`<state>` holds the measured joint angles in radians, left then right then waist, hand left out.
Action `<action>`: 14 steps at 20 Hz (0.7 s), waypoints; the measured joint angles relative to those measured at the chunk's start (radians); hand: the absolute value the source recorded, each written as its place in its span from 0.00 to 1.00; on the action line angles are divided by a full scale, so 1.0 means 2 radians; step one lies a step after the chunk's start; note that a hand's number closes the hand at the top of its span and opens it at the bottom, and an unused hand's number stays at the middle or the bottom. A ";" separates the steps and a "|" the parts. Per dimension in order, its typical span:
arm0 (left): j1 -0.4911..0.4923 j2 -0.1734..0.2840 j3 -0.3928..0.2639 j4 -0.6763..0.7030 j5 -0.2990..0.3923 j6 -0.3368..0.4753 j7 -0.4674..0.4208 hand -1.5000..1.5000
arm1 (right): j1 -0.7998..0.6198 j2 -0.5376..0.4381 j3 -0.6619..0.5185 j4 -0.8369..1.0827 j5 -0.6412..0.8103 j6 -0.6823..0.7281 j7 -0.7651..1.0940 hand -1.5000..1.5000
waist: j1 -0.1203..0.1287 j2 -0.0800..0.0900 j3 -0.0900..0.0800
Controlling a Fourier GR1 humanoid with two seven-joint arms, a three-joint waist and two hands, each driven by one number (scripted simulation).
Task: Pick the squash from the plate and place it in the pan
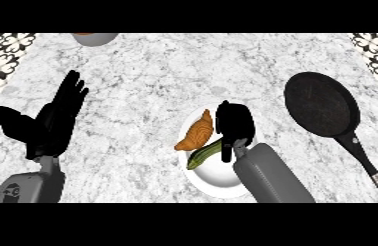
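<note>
On the white plate [214,182] lie the green squash [203,156] and a croissant [196,132], touching. Right hand [235,124] hovers over the plate just beside the squash, fingers curled and holding nothing. Black pan [321,103] sits well apart at right. Left hand [55,117] rests open at left.

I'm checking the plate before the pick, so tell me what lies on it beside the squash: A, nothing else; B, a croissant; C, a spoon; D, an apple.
B: on the white plate, a golden-brown croissant lies just left of the green squash, with the right hand over the plate's right side.
</note>
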<state>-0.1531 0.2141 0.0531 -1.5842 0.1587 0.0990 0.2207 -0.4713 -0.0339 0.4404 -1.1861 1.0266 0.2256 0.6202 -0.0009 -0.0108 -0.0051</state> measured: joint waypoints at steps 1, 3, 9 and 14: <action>-0.006 0.001 0.003 0.003 0.001 0.000 0.002 0.50 | 0.000 -0.001 0.002 -0.010 0.008 -0.005 0.004 1.00 | 0.000 0.001 0.001; -0.009 0.002 0.005 0.002 -0.001 0.001 0.007 0.50 | 0.029 -0.007 0.025 -0.053 0.023 -0.011 0.000 1.00 | -0.002 0.002 0.001; -0.003 -0.002 0.007 0.005 -0.006 0.007 0.002 0.50 | 0.113 -0.084 0.089 -0.230 0.024 0.012 -0.068 1.00 | -0.013 0.000 0.002; 0.000 -0.003 0.007 -0.004 -0.006 0.008 0.009 0.50 | 0.153 -0.159 0.091 -0.388 0.051 0.002 -0.084 1.00 | -0.016 -0.001 0.002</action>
<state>-0.1528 0.2084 0.0675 -1.5918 0.1460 0.1159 0.2384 -0.1657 -0.3516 0.6228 -1.9621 1.1289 0.2294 0.4528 -0.0337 -0.0119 -0.0003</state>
